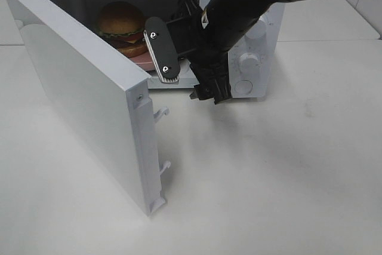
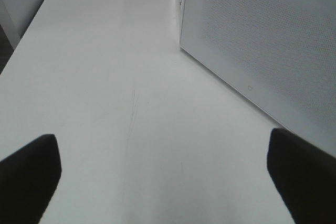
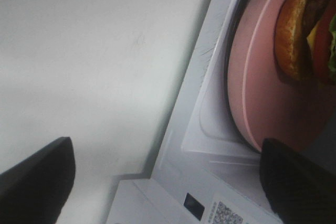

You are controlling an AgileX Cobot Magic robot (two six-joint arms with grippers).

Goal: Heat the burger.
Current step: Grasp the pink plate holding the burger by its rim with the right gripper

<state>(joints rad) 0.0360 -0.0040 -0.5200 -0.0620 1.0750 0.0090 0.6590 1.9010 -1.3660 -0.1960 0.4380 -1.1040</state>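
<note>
The burger (image 1: 121, 25) with a golden bun sits on a pink plate (image 1: 143, 59) inside the open white microwave (image 1: 262, 40). It also shows in the right wrist view (image 3: 307, 30), on the plate (image 3: 252, 82). My right gripper (image 1: 209, 92) hangs just outside the microwave's front sill, to the right of the burger; in its own view the gripper (image 3: 168, 182) is open and empty. My left gripper (image 2: 165, 182) is open and empty above the bare table, outside the microwave door (image 2: 262, 45). It is out of the exterior view.
The microwave door (image 1: 83, 88) stands swung open toward the front left, with two latch hooks (image 1: 161, 111) on its edge. Two knobs (image 1: 248, 61) sit on the microwave's right panel. The white table (image 1: 268, 177) extends in front.
</note>
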